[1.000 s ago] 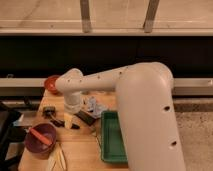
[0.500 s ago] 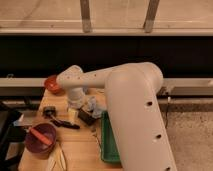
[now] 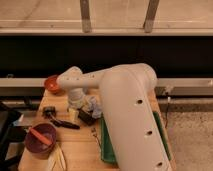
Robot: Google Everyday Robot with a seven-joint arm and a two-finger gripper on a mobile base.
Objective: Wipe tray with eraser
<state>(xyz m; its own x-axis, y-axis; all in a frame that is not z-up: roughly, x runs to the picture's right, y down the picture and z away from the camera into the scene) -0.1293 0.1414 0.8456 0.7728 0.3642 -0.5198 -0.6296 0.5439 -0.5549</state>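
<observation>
The green tray (image 3: pixel 105 141) lies at the right of the wooden table; my white arm hides most of it, and only its left rim and a strip at the right (image 3: pixel 161 134) show. The eraser (image 3: pixel 86 118), a small dark block, lies on the table just left of the tray's far-left corner. My gripper (image 3: pixel 81 107) hangs at the end of the arm, directly above and close to the eraser. I cannot see whether it touches the block.
A purple bowl (image 3: pixel 40 141) with an orange-red item stands at the front left. An orange bowl (image 3: pixel 51 83) sits at the back left. A black long-handled tool (image 3: pixel 61 122) lies left of the eraser. A blue-grey crumpled thing (image 3: pixel 95 104) lies beside the gripper.
My arm has swung to the left, and it now covers much more of the tray. The gripper has shifted slightly right, staying over the eraser.
</observation>
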